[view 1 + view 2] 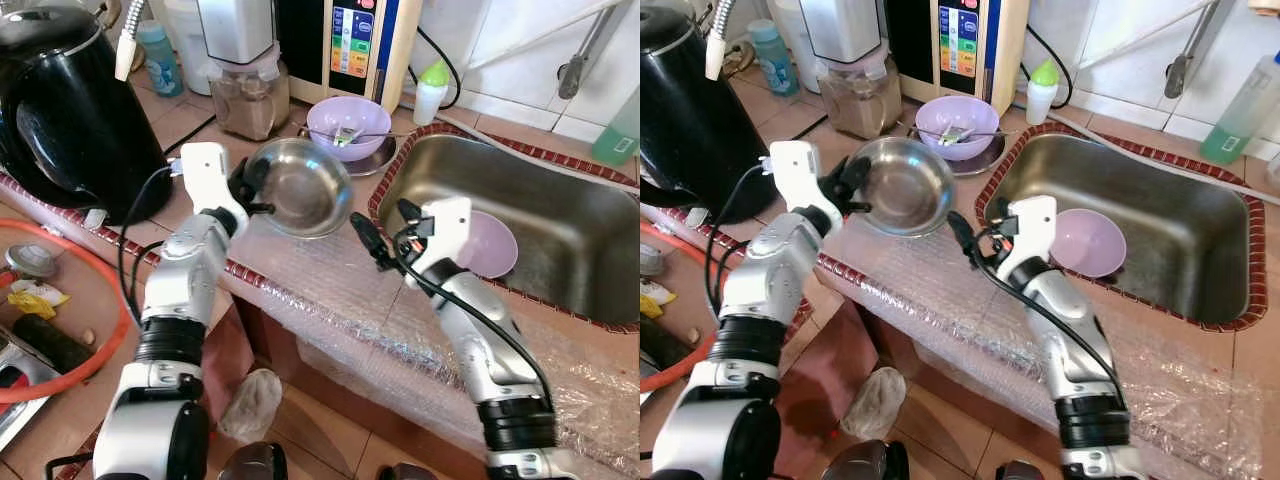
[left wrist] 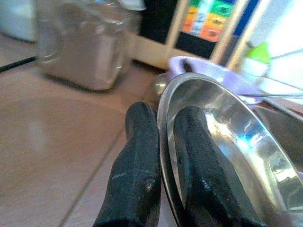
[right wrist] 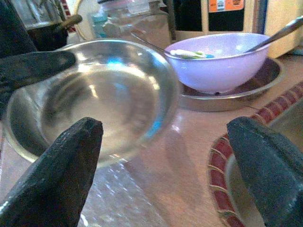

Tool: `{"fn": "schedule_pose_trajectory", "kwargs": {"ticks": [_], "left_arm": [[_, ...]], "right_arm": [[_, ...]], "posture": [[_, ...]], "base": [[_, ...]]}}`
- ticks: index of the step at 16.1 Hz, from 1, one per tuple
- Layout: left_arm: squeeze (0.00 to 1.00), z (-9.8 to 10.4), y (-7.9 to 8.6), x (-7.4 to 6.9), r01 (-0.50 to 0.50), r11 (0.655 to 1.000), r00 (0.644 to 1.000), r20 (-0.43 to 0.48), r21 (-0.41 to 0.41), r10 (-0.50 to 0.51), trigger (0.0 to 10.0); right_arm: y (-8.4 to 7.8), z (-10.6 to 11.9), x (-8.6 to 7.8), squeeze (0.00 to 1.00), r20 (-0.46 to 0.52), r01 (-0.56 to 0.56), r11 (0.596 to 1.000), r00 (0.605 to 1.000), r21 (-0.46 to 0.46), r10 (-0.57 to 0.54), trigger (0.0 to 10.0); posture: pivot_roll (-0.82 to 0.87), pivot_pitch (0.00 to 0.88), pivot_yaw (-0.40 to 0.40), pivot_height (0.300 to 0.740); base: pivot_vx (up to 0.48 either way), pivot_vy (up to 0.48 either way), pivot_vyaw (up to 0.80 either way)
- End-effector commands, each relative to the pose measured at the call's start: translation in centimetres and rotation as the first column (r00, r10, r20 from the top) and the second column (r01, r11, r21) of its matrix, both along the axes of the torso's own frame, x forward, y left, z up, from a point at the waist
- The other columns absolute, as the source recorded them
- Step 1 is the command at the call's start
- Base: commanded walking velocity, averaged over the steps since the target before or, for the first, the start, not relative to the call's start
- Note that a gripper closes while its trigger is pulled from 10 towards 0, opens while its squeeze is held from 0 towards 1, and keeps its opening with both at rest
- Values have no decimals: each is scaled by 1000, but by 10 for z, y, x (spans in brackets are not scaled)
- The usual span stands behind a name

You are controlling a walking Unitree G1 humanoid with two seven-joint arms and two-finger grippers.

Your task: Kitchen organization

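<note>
One steel bowl [image 1: 302, 185] held tilted above counter [image 1: 190, 120], left gripper [image 1: 247, 190] pinching its rim, one finger inside, one outside. Right gripper [image 1: 368, 240] just beside bowl, fingers spread wide, holding nothing. Two lilac bowls: one [image 1: 347, 125] with spoon on steel plate [image 1: 372, 162] behind, one [image 1: 492, 245] in sink [image 1: 560, 215]. One black kettle [image 1: 65, 110] at far left.

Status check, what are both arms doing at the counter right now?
Left end effector shut on steel bowl rim, bowl lifted and tilted. Right end effector open, facing it. Lilac bowl with spoon close behind; another lilac bowl in sink.
</note>
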State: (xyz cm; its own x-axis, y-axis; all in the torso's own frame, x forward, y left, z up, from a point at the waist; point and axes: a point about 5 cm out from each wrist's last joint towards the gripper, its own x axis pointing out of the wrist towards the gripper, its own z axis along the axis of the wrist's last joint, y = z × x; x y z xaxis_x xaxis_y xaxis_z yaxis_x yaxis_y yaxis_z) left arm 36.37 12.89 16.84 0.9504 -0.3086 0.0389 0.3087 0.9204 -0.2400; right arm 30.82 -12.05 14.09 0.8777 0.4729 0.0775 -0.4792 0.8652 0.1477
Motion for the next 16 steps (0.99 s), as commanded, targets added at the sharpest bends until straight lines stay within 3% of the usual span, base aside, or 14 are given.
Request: {"fn": "schedule_pose_trajectory", "kwargs": {"ticks": [1, 8, 9, 11, 13, 16], "left_arm": [[0, 8, -1, -3, 14, 1000, 998, 68, -23, -12, 0], [0, 34, -14, -10, 150, 980, 963, 244, -135, -113, 0], [0, 34, -16, -12, 166, 976, 960, 249, -138, -128, 0], [0, 34, -17, -13, 170, 975, 959, 253, -140, -131, 0], [0, 35, -18, -13, 182, 974, 955, 259, -137, -142, 0], [0, 36, -17, -12, 177, 974, 954, 267, -142, -134, 0]], "right_arm": [[4, 3, 5, 0, 2, 1, 1000, 1000, 31, -1, 10000], [20, 10, 26, 0, -25, 80, 989, 997, 120, -78, 10000], [20, 14, 29, 0, -27, 96, 981, 995, 169, -93, 0], [18, 19, 33, 0, -65, 132, 963, 991, 233, -120, 0], [14, 23, 39, 0, -158, 186, 917, 978, 354, -137, 0], [13, 24, 41, 0, -204, 191, 900, 972, 392, -118, 0]], "posture": [[-2, 45, 42, 740], [9, 35, 40, 740], [9, 35, 40, 740], [7, 35, 39, 740], [8, 34, 39, 740], [6, 31, 38, 740]], "base": [[0, 0, 0], [0, 0, 0], [0, 0, 0], [0, 0, 0], [0, 0, 0], [0, 0, 0]]}}
